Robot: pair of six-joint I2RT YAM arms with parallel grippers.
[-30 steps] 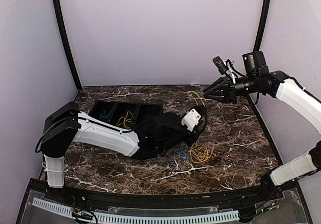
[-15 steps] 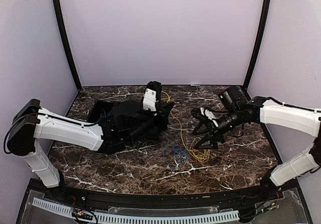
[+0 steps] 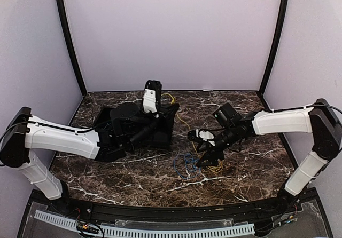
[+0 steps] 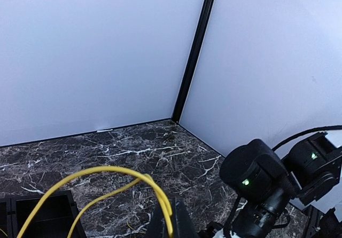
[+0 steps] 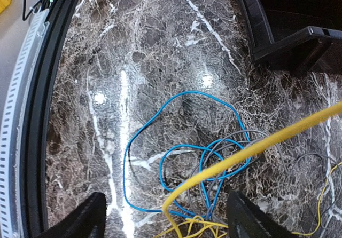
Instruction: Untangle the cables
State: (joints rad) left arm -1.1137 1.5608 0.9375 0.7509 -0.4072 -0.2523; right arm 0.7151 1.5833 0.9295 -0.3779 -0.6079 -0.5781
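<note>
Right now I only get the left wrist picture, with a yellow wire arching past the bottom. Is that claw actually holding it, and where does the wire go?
Observer: Yes, the left gripper is shut on the yellow cable. Seen from above, the cable trails from it across the table into a loose heap, where it tangles with a blue cable.
Operator: Is the other arm doing anything to that heap?
Observer: The right gripper hangs open just above it, gripping nothing.
</note>
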